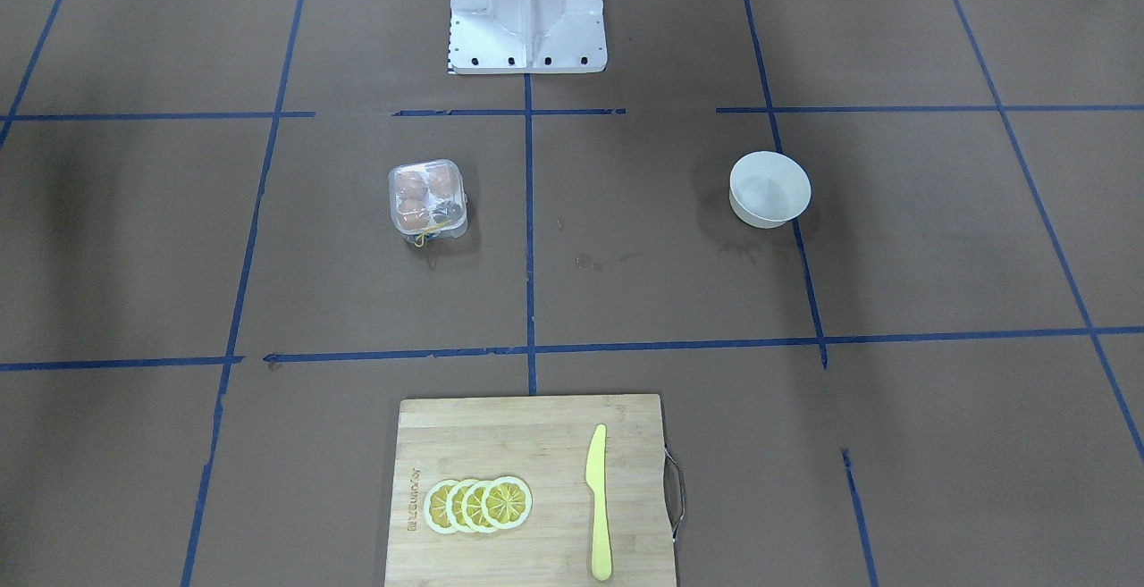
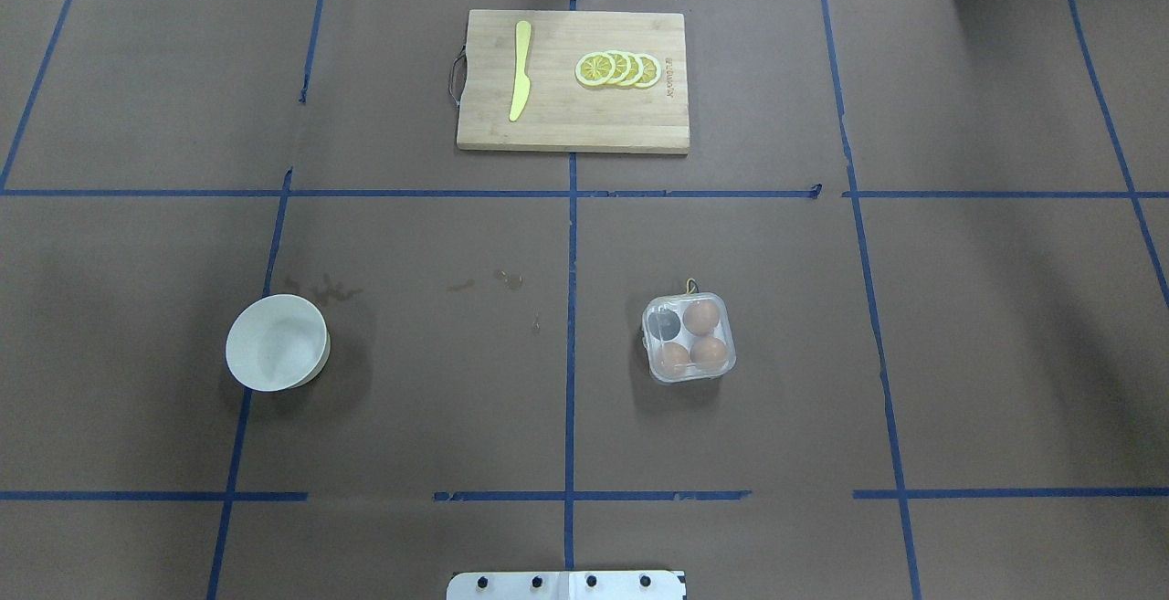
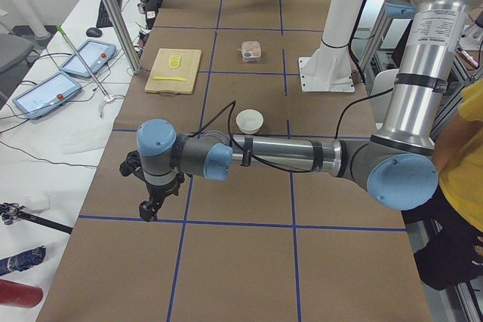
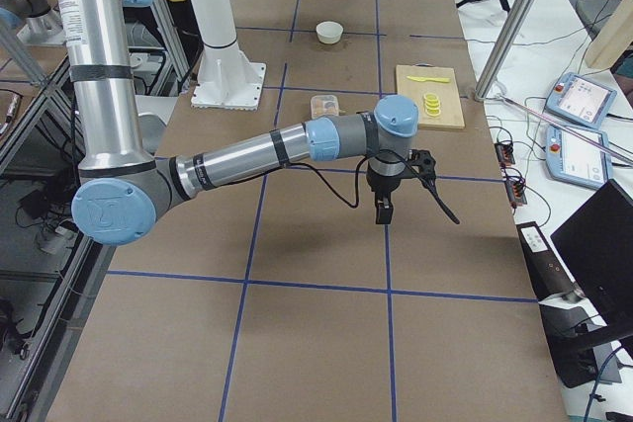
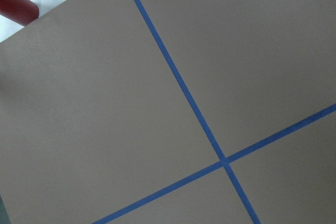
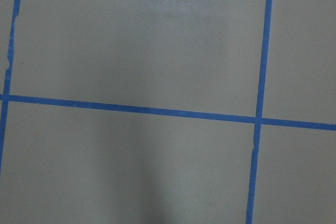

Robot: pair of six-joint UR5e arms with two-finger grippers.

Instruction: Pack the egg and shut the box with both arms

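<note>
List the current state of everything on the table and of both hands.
box: lid looks closed; three eggs inside, one cup empty.
bowl: upright, empty.
knife: flat on cutting board.
lemon slices: overlapping row on board.
left hand: over bare table; open.
right hand: over bare table; open or shut unclear.

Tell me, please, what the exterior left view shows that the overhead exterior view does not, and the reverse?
Only exterior left: the left arm, stretched high over the table, its jaws pointing down above bare paper, nearer the camera than the bowl; they are open. Also two tablets on a side bench.
Only overhead: inside the box, three cups holding eggs and one dark cup without a brown egg.
Both: the box, the white bowl, and the cutting board with the yellow knife and lemon slices.
</note>
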